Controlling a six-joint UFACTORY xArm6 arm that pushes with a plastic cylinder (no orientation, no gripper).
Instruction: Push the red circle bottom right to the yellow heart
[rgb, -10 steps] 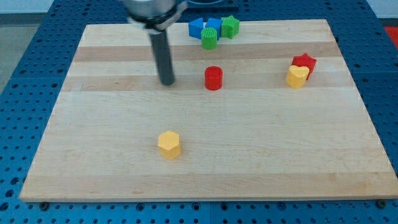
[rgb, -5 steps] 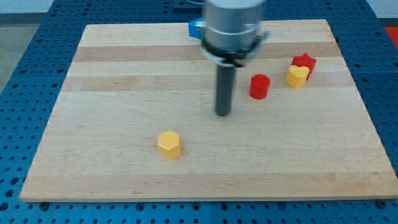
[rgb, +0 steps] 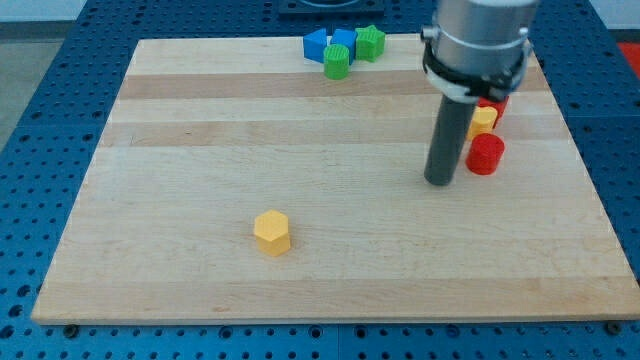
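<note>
1. Board (rgb: 200, 250) of pale wood fills most of the view, lying on a blue perforated table (rgb: 40, 150); the table runs off every edge of the frame.
2. Nearest, toward the view's bottom left of centre, a yellow hexagon block (rgb: 271, 232) sits alone, well apart from everything else.
3. Farther back, my tip (rgb: 439, 182) rests on the board just to the view's left of the red circle (rgb: 486, 154); whether the two touch is hard to say from here. There is no claw to speak of, only the straight dark rod, so nothing opens or closes.
4. The red circle lies just below the yellow heart (rgb: 483, 118), slightly to the view's right, close to it or touching.
5. The heart is partly covered by the rod, so its shape barely reads. Behind it a red block (rgb: 495, 102) shows only as a sliver, shape unclear.
6. Farthest, at the view's top edge, a cluster: two blue blocks (rgb: 316, 44) and (rgb: 344, 41), a green block (rgb: 338, 62) in front and another green block (rgb: 370, 42) to the right, packed together, their shapes hard to make out.
</note>
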